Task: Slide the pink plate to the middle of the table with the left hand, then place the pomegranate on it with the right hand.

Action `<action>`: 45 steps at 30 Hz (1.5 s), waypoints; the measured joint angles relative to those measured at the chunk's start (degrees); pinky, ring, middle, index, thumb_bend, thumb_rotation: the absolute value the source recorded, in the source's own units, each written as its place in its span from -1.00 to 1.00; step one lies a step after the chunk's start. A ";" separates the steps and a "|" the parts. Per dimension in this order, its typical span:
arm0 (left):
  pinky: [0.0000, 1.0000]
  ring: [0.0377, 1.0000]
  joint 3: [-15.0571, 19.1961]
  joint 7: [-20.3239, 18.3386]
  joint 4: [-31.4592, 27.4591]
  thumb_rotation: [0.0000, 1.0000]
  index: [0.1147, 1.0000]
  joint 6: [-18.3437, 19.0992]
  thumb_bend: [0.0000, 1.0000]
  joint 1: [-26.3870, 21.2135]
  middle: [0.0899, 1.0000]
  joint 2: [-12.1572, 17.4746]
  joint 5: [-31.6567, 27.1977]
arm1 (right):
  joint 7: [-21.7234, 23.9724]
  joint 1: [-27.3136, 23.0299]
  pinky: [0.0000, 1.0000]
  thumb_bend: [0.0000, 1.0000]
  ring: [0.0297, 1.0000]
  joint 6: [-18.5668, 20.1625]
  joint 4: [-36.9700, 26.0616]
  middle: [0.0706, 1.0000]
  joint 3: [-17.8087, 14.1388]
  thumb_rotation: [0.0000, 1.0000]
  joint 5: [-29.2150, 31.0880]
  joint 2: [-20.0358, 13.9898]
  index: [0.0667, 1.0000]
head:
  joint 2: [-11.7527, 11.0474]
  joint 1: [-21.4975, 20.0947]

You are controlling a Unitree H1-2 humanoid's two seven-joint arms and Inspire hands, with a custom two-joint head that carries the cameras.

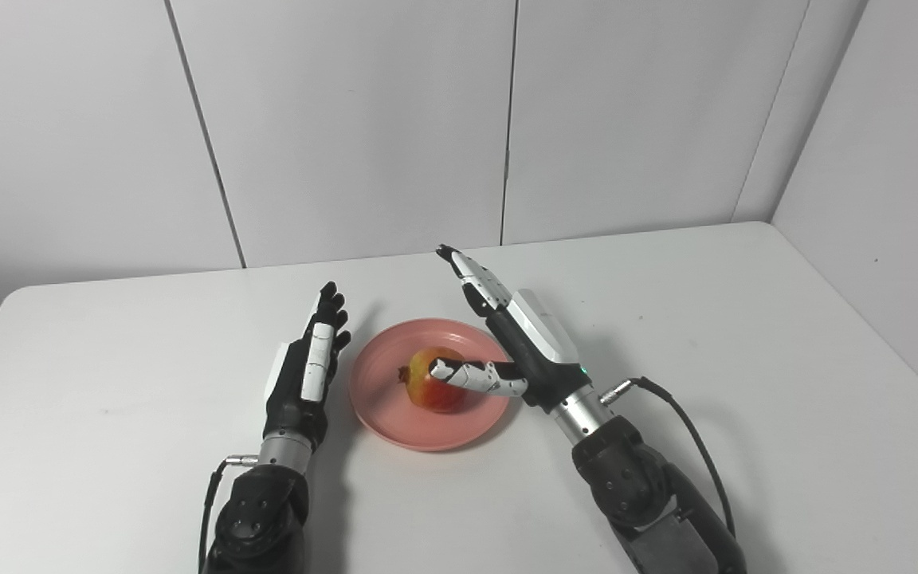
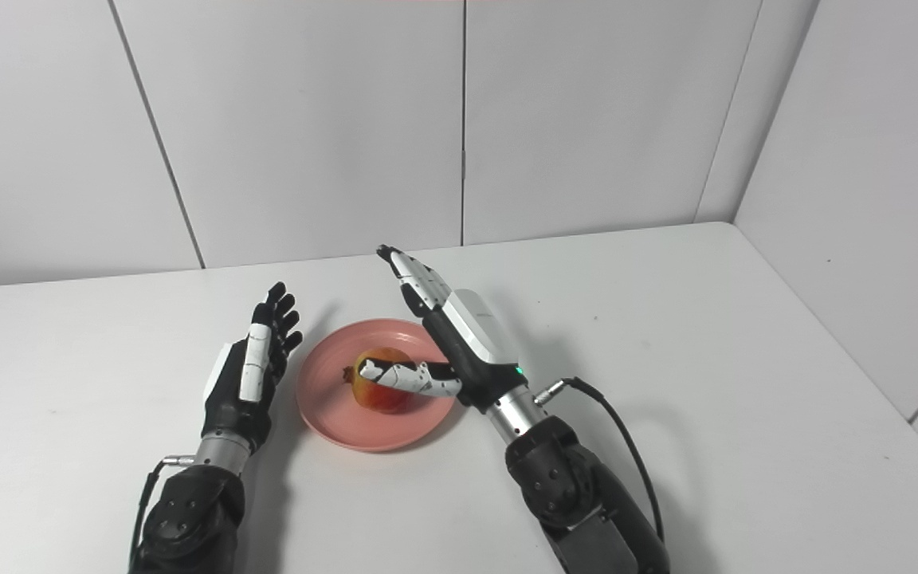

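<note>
The pink plate [image 1: 395,414] lies on the white table near the middle. The red and yellow pomegranate [image 1: 427,383] sits on the plate. My right hand [image 1: 511,335] is open over the plate's right side; its fingers point up and away, and its thumb [image 1: 475,375] lies across the front of the pomegranate. My left hand [image 1: 311,359] is open and empty, fingers straight, just left of the plate and not touching it.
The white table [image 1: 746,359] runs to grey wall panels at the back and right. A black cable [image 1: 690,434] loops from my right wrist over the table.
</note>
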 measured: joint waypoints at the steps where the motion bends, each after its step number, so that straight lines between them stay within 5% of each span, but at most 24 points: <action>1: 0.95 0.98 -0.01 0.00 -0.07 1.00 1.00 0.00 0.58 0.05 1.00 0.01 0.00 | 0.67 0.54 1.00 0.59 1.00 0.33 -0.08 1.00 -0.64 1.00 2.32 -0.01 1.00 | 0.09 0.17; 14: 0.99 1.00 0.17 -0.43 -0.74 1.00 1.00 0.00 0.60 0.68 1.00 0.21 -0.04 | 2.46 5.16 1.00 0.46 1.00 4.46 -0.53 1.00 -6.80 0.99 16.52 3.83 1.00 | 0.88 1.58; 31: 1.00 1.00 -0.10 -0.87 -2.75 1.00 1.00 -0.03 0.60 3.31 1.00 0.58 0.00 | 0.86 7.44 1.00 0.46 1.00 6.33 0.14 1.00 -10.53 0.99 20.43 6.49 1.00 | 0.26 10.19; 45: 0.96 1.00 -0.60 -0.82 -5.83 1.00 1.00 0.02 0.59 5.61 1.00 1.05 0.37 | 2.54 7.99 1.00 0.53 1.00 10.00 -0.82 1.00 -11.09 0.97 24.72 6.02 1.00 | -1.41 10.11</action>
